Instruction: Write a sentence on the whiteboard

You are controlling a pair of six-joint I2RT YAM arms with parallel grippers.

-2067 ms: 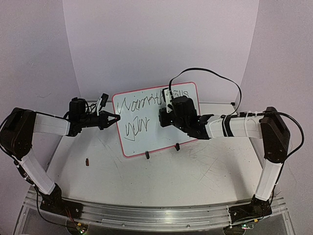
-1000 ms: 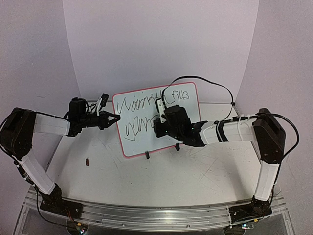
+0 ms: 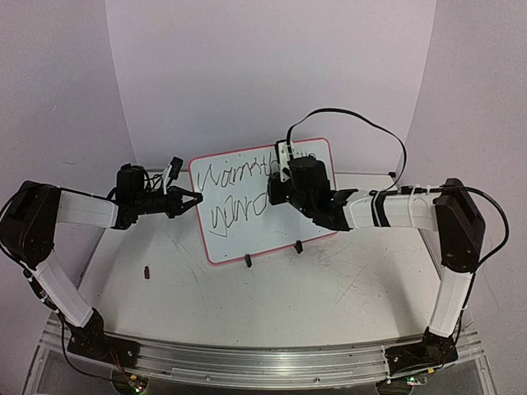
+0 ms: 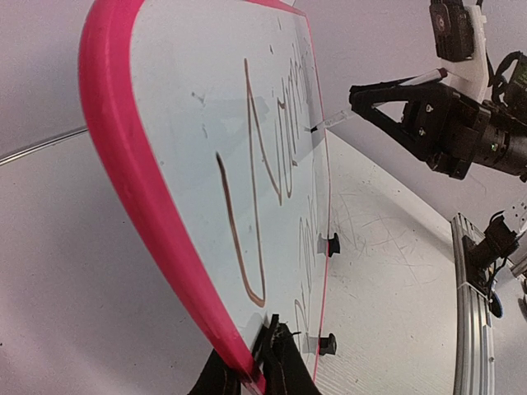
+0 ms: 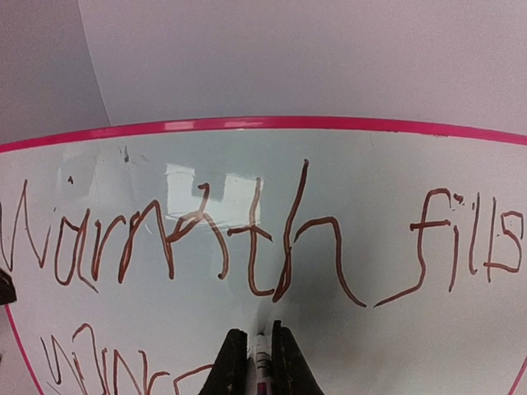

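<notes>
- The left arm (image 3: 78, 210) is reaching in from the left, low over the grey tabletop (image 3: 329, 288).
- A small dark object (image 3: 147, 272) is lying on the tabletop near that arm, well apart from the board.
- The left gripper (image 3: 193, 199) is clamping the left edge of the whiteboard (image 3: 247, 234). In the left wrist view its black fingers (image 4: 280, 366) are pressing together on the pink frame, one on each face.
- The whiteboard is standing upright near the middle of the tabletop, tilted slightly back, and is resting on two black clip feet (image 3: 246, 262) along its lower edge.
- The sentence (image 3: 235, 178) is running across the board in dark cursive. The top line is reading roughly "Warmth fills", and a shorter scrawl is sitting below it on the left, too loose to read.
- The right gripper (image 3: 276, 191) is hovering in front of the board's upper right part, hiding the end of the top line from above.
- Its fingers (image 5: 235, 362) are squeezing a thin white marker (image 5: 262, 358) between them.
- The marker tip is appearing to meet the board just below the "th" of the first word — right of the lower scrawl.
- A black cable (image 3: 362, 123) is looping up from the right wrist and back along the right arm (image 3: 395, 210).
</notes>
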